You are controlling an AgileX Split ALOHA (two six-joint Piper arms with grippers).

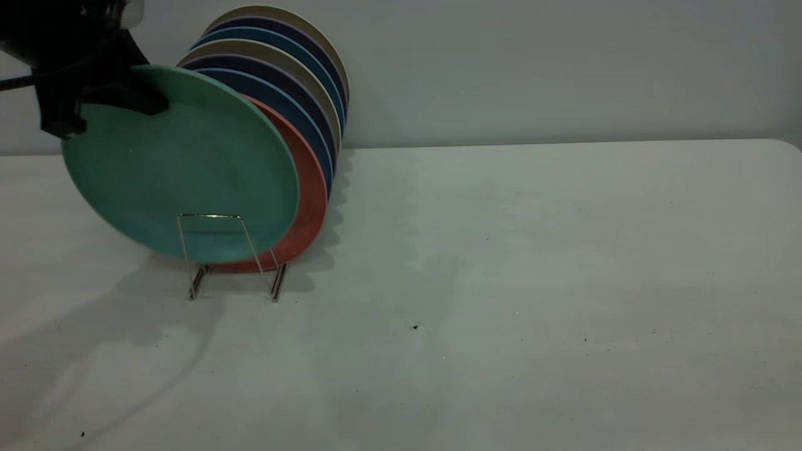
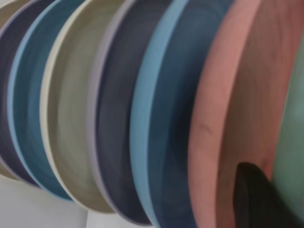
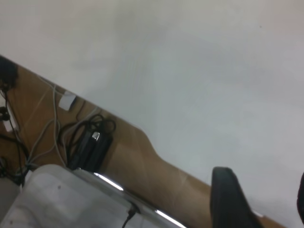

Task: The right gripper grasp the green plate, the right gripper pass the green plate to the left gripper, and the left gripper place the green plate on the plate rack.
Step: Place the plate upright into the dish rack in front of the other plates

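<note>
At the far left of the exterior view the left gripper (image 1: 109, 94) is reaching in from the top corner and is clamping the upper rim of the green plate (image 1: 188, 169), one finger lying across the plate's face; the plate is standing nearly upright, tilted a little, at the front of the plate rack (image 1: 219, 254), with its lower edge sitting behind the foremost wire loop and apparently still a little above its seat in the rack; just behind it the salmon-pink plate (image 1: 310, 207) is leaning, and behind that a row of dark blue and beige plates (image 1: 294, 81) is filling the remaining slots; the left wrist view is looking along those same rims, with a dark finger (image 2: 259, 197) showing between the pink plate and a sliver of green; moving right, the white table (image 1: 564, 282) is carrying nothing else, and the right arm is absent from the exterior view; its wrist camera is showing the right gripper (image 3: 266, 199) spread and holding nothing, hanging over the table's edge beside cables (image 3: 71, 137) on the floor; so the grasp and hand-over are, in my judgement, finished, and what is remaining is for the left gripper to lower the plate into the rack, release it and draw clear without tipping it.
</note>
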